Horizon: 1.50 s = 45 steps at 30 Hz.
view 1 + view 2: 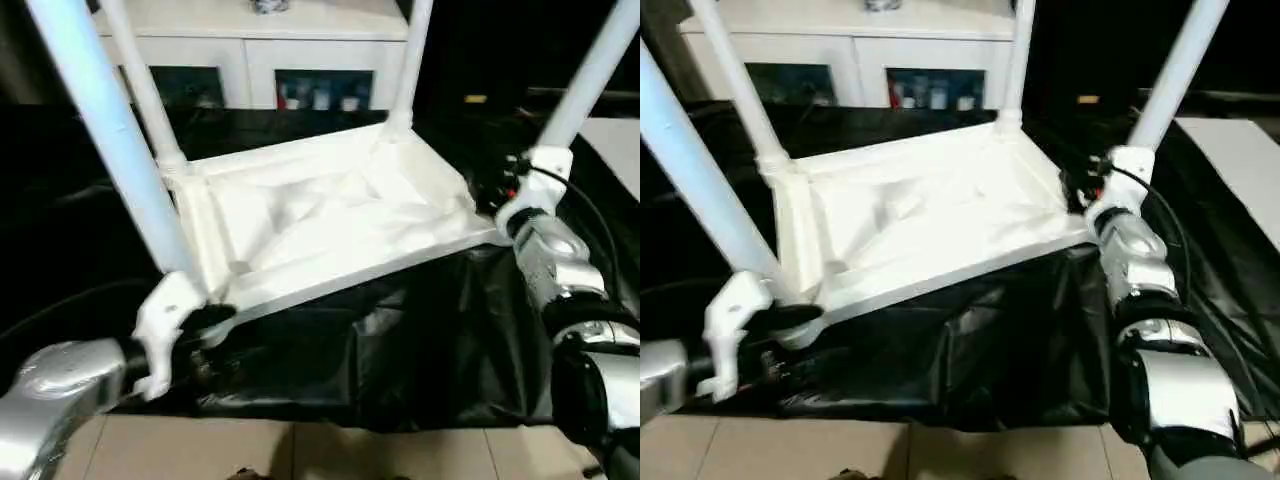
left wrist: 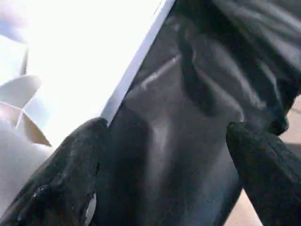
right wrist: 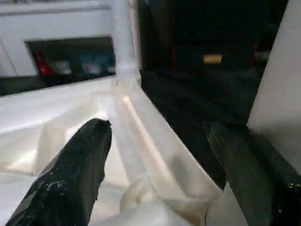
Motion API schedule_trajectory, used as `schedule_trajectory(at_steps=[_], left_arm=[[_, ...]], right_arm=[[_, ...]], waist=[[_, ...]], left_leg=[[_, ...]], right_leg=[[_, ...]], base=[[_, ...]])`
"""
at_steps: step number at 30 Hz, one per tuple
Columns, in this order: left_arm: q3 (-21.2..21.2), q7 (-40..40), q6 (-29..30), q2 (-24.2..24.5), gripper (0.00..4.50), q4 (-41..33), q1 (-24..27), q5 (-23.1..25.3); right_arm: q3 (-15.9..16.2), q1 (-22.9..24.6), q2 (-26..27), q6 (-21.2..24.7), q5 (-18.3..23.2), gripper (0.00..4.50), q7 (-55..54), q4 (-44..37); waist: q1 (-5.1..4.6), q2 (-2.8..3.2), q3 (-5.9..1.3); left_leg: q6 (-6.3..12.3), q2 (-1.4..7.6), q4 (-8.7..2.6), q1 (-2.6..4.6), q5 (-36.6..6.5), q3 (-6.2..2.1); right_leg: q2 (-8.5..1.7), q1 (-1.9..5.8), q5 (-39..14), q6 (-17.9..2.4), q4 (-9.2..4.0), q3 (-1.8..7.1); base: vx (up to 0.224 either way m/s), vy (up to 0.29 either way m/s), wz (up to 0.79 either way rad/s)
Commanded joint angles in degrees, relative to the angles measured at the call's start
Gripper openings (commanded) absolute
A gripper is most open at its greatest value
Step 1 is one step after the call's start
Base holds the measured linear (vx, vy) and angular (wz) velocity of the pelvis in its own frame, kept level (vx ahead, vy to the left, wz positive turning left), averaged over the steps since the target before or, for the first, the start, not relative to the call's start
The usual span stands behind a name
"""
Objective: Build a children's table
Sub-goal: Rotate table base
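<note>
1. White plastic makes up the children's table, which lies upside down on a surface draped in black sheeting, its ribbed, X-braced underside facing up.
2. Four tapered white tube legs rise from the round corner sockets: the near-left leg, the far-left leg, the far-right leg and the near-right leg.
3. At the near-left corner, the left gripper has its two black fingers spread wide; between them lie the table top's rim and the black sheeting, and nothing is clamped.
4. At the near-right corner, the right gripper is about half open, one finger over the ribbed underside and the other beside the near-right leg; it grips nothing.
5. Behind the table stands a white cabinet with glass doors, small coloured items inside.
6. Pale floor tiles run along the near edge of the sheeting.
</note>
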Motion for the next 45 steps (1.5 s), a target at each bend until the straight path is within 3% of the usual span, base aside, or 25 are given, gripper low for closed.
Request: schedule_trajectory(at_steps=[1, 3, 5, 7, 8, 9, 10, 13, 15, 16, 17, 19, 21, 22, 23, 24, 25, 26, 28, 29, 31, 32, 35, 39, 45], left_arm=[[3.0, -2.3, 1.1, 0.1, 4.47, 0.5, 2.3, -3.5], [5.0, -3.4, 1.3, -0.4, 4.47, 0.5, 4.1, -5.5], [7.7, -4.6, 1.6, -0.3, 4.47, -0.3, 7.7, -7.7], [10.1, -5.4, 1.9, -0.2, 4.47, -0.9, 10.5, -9.1], [12.8, -6.6, 1.4, 0.3, 4.47, -0.9, 12.9, -10.0], [14.0, -7.2, 0.9, 0.7, 4.47, -0.8, 14.1, -10.4], [15.8, -7.7, -0.1, 0.9, 4.47, -0.3, 15.3, -10.4], [20.7, -7.7, -2.6, 0.6, 4.47, 2.5, 16.7, -10.8], [22.8, -6.5, -5.8, 0.4, 4.47, 6.0, 15.9, -9.4], [22.8, -6.5, -5.8, 0.4, 4.47, 6.0, 15.9, -9.4], [23.8, -4.1, -9.3, 0.3, 4.47, 9.6, 14.2, -7.6], [23.6, 1.5, -15.6, 0.0, 4.47, 16.0, 9.8, -3.5], [22.3, 7.4, -20.4, 0.1, 4.47, 23.0, 4.6, 0.9], [21.3, 10.0, -22.5, 0.2, 4.47, 26.4, 1.9, 2.8], [20.7, 11.6, -23.3, 0.0, 4.47, 28.8, -0.4, 3.8], [19.8, 12.6, -24.3, 0.0, 4.47, 30.6, -2.2, 5.0], [19.8, 12.6, -24.3, 0.0, 4.47, 30.6, -2.2, 5.0], [18.8, 12.9, -25.0, -0.1, 4.47, 32.5, -4.4, 5.9], [15.9, 13.1, -26.4, -0.6, 4.47, 36.6, -10.4, 7.7], [15.9, 13.1, -26.4, -0.6, 4.47, 36.8, -10.6, 7.7], [13.7, 13.2, -28.9, -1.9, 4.47, 41.3, -17.3, 8.4], [13.1, 13.1, -29.4, -2.4, 4.47, 42.2, -19.3, 8.3], [12.2, 10.7, -30.0, -3.5, 4.47, 44.0, -23.4, 6.6], [10.6, 3.3, -27.5, -4.5, 4.47, 42.7, -25.2, 1.6], [5.9, -4.0, -22.4, -3.4, 4.47, 35.7, -22.1, -2.1]], right_arm=[[2.1, 0.1, 1.6, -0.8, -0.4, 3.73, 4.3, -2.0], [3.0, 0.6, 2.4, -1.1, -0.6, 3.73, 6.0, -2.9], [3.8, 1.5, 3.5, -1.1, -0.3, 3.73, 8.3, -4.2], [3.9, 2.1, 4.3, -1.0, -0.1, 3.73, 8.6, -5.3], [4.1, 3.2, 4.9, -0.6, 0.1, 3.73, 8.5, -7.2], [4.1, 3.8, 5.2, -0.5, 0.1, 3.73, 8.7, -8.2], [4.5, 5.2, 5.5, -0.2, 0.1, 3.73, 8.9, -10.2], [5.2, 9.9, 6.3, 1.1, -0.6, 3.73, 6.8, -16.4], [4.4, 13.5, 6.7, 2.1, -0.7, 3.73, 2.7, -21.2], [4.4, 13.5, 6.7, 2.1, -0.7, 3.73, 2.7, -21.2], [3.4, 15.7, 7.0, 3.0, -1.4, 3.73, -1.0, -24.0], [2.2, 17.9, 7.2, 3.8, -2.8, 3.73, -6.0, -26.0], [1.8, 20.1, 7.2, 5.2, -5.1, 3.73, -10.5, -27.5], [2.0, 21.0, 7.0, 5.8, -6.6, 3.73, -12.5, -27.3], [2.2, 21.8, 6.9, 6.9, -7.7, 3.73, -14.2, -27.6], [2.4, 22.4, 6.7, 7.8, -8.6, 3.73, -15.6, -27.6], [2.4, 22.4, 6.7, 7.8, -8.6, 3.73, -15.6, -27.6], [2.7, 23.0, 6.5, 8.9, -9.0, 3.73, -16.7, -28.0], [3.2, 24.1, 5.7, 11.3, -10.0, 3.73, -19.1, -28.5], [3.3, 24.1, 5.7, 11.4, -10.1, 3.73, -19.1, -28.5], [3.3, 23.9, 5.0, 13.0, -11.1, 3.73, -20.4, -27.2], [3.6, 23.4, 4.7, 13.4, -11.5, 3.73, -20.2, -26.0], [4.4, 21.2, 4.6, 13.4, -11.4, 3.73, -17.7, -21.7], [5.2, 17.5, 5.1, 12.8, -10.9, 3.73, -14.0, -15.8], [7.0, 12.7, 7.3, 11.1, -11.9, 3.73, -10.3, -8.5]], waist=[[-0.20, -0.05, -4.09], [-0.57, 0.06, -4.07], [-0.84, -0.42, -3.90], [-0.86, -0.19, -3.89], [-0.97, -1.20, -3.80], [-0.49, -0.42, -3.73], [-0.47, -0.29, -3.60], [-0.24, -0.35, -3.39], [0.00, 0.01, -3.34], [-0.02, -0.25, -3.43], [0.00, -0.31, -3.40], [0.19, -0.06, -3.40], [0.36, 0.55, -3.36], [0.02, 0.36, -3.38], [-0.02, 0.33, -3.15], [-0.02, 0.37, -3.30], [-0.15, 0.27, -3.22], [-0.36, 0.21, -3.40], [-0.46, 0.26, -3.67], [-0.58, 0.19, -3.59], [-0.83, 0.04, -3.67], [-0.62, 0.21, -4.01], [-1.03, -0.13, -4.14], [-1.04, 0.32, -4.59], [-0.63, 0.42, -5.05]], left_leg=[[2.07, 2.14, -4.05, 0.82, -16.1, -1.14], [2.12, 2.21, -4.08, 0.92, -16.6, -1.20], [2.32, 2.32, -4.14, 0.79, -17.4, -1.17], [2.38, 2.47, -4.19, 1.17, -17.5, -1.13], [2.61, 2.51, -4.28, 0.92, -17.3, -1.05], [2.33, 2.65, -4.41, 1.29, -17.8, -1.18], [1.94, 2.67, -4.53, 1.58, -19.1, -1.12], [0.69, 2.73, -4.97, 1.75, -21.5, -1.29], [-0.90, 2.64, -5.25, 2.18, -24.0, -1.36], [-1.51, 2.58, -5.24, 2.33, -25.0, -1.42], [-1.66, 2.54, -5.36, 2.20, -25.1, -1.56], [-2.25, 2.40, -5.30, 2.68, -26.2, -1.45], [-3.13, 2.09, -5.24, 3.07, -27.3, -1.63], [-3.50, 2.06, -5.49, 2.40, -27.6, -2.05], [-3.72, 2.12, -5.70, 2.28, -28.2, -2.16], [-4.05, 1.98, -5.49, 3.01, -29.6, -2.17], [-4.08, 1.93, -5.46, 3.05, -30.0, -2.23], [-4.06, 1.98, -5.57, 2.63, -29.7, -2.53], [-3.86, 1.91, -5.40, 3.03, -29.7, -2.40], [-3.73, 1.86, -5.44, 2.84, -29.5, -2.48], [-3.36, 1.84, -5.47, 2.27, -28.0, -2.48], [-3.27, 1.75, -5.16, 2.86, -27.4, -2.26], [-2.66, 1.77, -5.13, 1.60, -24.2, -2.34], [-1.20, 1.72, -4.51, 1.55, -19.5, -1.81], [1.75, 2.04, -3.92, 1.33, -11.4, -1.25]], right_leg=[[-2.29, 2.29, -15.6, -12.7, -3.43, 1.90], [-2.21, 2.16, -16.3, -12.9, -3.48, 1.85], [-2.35, 2.16, -17.5, -12.9, -3.64, 1.96], [-2.21, 1.78, -18.4, -12.6, -3.76, 2.07], [-2.13, 1.90, -18.6, -12.4, -3.87, 2.06], [-2.27, 1.66, -19.7, -11.8, -3.91, 2.16], [-1.99, 1.30, -20.5, -11.4, -4.12, 2.14], [-1.77, 1.16, -21.6, -9.8, -4.32, 2.21], [-1.69, 0.91, -22.5, -8.5, -4.50, 2.31], [-1.71, 0.86, -23.0, -7.8, -4.60, 2.35], [-1.77, 1.06, -23.2, -7.5, -4.66, 2.35], [-1.67, 0.53, -24.0, -6.4, -5.07, 2.44], [-1.74, 0.40, -25.1, -5.4, -5.30, 2.39], [-2.06, 1.31, -26.4, -5.0, -5.07, 2.13], [-2.06, 1.35, -28.0, -4.4, -5.35, 2.01], [-2.11, 0.95, -29.9, -3.7, -5.66, 1.99], [-2.13, 0.85, -30.7, -3.4, -5.83, 1.99], [-2.37, 1.41, -30.6, -3.5, -5.60, 1.90], [-2.28, 0.97, -28.5, -4.3, -5.54, 2.02], [-2.34, 1.11, -28.2, -4.6, -5.51, 1.97], [-2.35, 1.51, -26.3, -5.5, -5.28, 1.91], [-2.43, 1.27, -24.8, -6.2, -5.15, 2.06], [-2.75, 2.32, -21.3, -8.0, -4.41, 1.98], [-2.76, 2.41, -14.2, -11.9, -3.70, 2.09], [-2.49, 2.91, -3.1, -16.5, -2.24, 1.94]], base=[[0.000, 0.000, 0.00], [0.000, 0.000, 0.00], [0.000, 0.000, 0.00], [0.000, 0.000, 0.00], [0.000, 0.000, 0.00], [0.000, 0.000, 0.00], [0.000, 0.000, 0.00], [0.000, 0.000, 0.00], [0.000, 0.000, 0.00], [0.000, 0.000, 0.00], [0.000, 0.000, 0.00], [0.000, 0.000, 0.00], [0.000, 0.000, 0.00], [0.000, 0.000, 0.00], [0.000, 0.000, 0.00], [0.000, 0.000, 0.00], [0.000, 0.000, 0.00], [0.000, 0.000, 0.00], [0.000, 0.000, 0.00], [0.000, 0.000, 0.00], [0.000, 0.000, 0.00], [0.000, 0.000, 0.00], [0.000, 0.000, 0.00], [0.000, 0.000, 0.00], [0.000, 0.000, 0.00]])
